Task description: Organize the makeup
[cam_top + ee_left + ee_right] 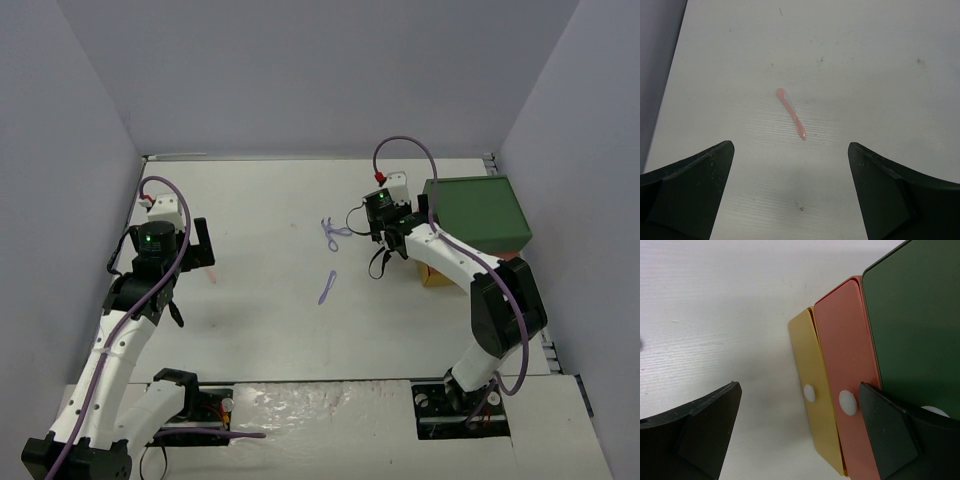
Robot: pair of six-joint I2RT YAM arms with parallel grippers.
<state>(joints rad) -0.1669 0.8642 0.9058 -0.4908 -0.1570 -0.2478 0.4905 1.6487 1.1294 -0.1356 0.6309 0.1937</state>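
Right gripper (799, 410) is hovering spread wide by the green-lidded box of yellow and salmon layers (910, 315), right of frame, contents hidden. Left gripper (790, 165), spread too, is hovering above the thin pink stick (791, 114), left of frame.

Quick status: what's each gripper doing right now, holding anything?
Left gripper: open, empty, above the thin pink plastic stick.
Right gripper: open, empty, at the yellow, orange and green layered box.
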